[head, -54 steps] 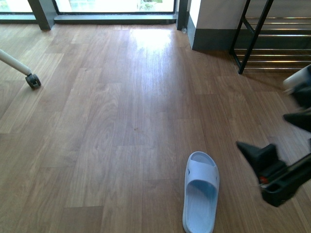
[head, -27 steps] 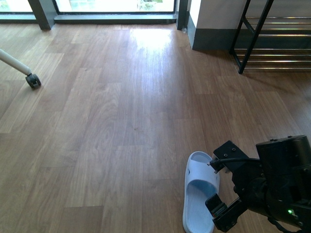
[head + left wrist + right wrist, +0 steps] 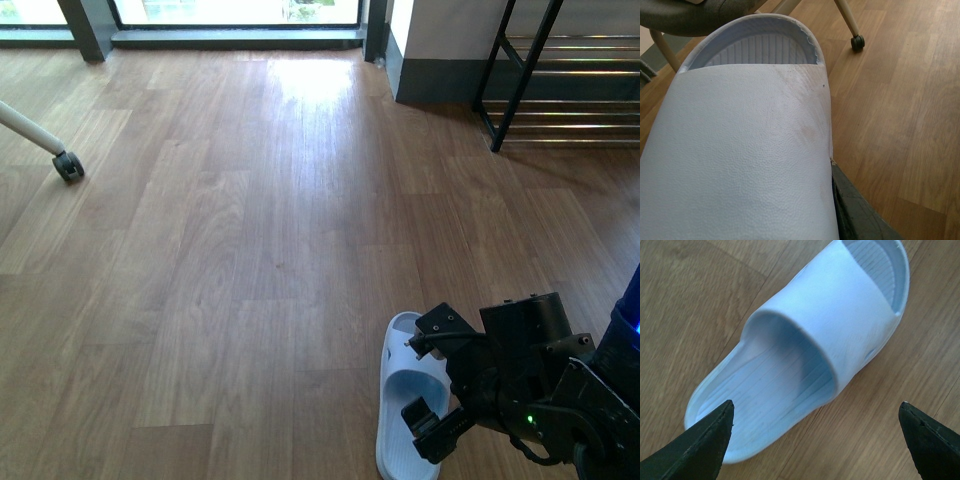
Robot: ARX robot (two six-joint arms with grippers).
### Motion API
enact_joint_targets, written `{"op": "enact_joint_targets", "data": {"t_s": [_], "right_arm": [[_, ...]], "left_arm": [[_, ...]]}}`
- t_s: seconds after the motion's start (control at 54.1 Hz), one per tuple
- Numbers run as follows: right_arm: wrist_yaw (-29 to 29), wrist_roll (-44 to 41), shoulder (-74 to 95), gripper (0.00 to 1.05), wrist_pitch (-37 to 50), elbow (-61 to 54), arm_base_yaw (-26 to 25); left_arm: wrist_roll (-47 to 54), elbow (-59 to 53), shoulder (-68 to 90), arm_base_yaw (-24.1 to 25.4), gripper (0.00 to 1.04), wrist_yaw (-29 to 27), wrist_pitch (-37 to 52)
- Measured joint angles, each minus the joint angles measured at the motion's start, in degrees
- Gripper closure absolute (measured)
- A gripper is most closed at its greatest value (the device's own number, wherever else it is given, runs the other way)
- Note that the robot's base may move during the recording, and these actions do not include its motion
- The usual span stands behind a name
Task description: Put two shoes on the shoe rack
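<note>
A pale blue slide sandal (image 3: 400, 388) is laid flat on the wooden floor (image 3: 250, 250), near the floor's close edge and toward the right. The right end effector (image 3: 432, 375) is held just above it and is spread wide, with the sandal seen under the gap between the fingers. A second sandal (image 3: 740, 150) of the same blue is gripped by the left end effector (image 3: 852, 217), up off the floor. Only one dark finger is shown, pressed to its side. The shoe rack (image 3: 575, 103) is set at the floor's far right corner, well apart from the slide sandal.
</note>
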Motion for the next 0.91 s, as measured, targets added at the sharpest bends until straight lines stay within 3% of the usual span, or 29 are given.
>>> {"op": "enact_joint_targets", "data": {"t_s": [0.555,0.906], "right_arm": [[1.20,5.09,6.97,0.09,-0.81,10.19,-2.93],[4.15,7.93,12.96,0.11,4.59,14.08,-3.02]], "left_arm": [[0.02,0.00,0.00,0.00,1.02,0.00,0.00],[0.02,0.00,0.00,0.00,1.02,0.00,0.00]]}}
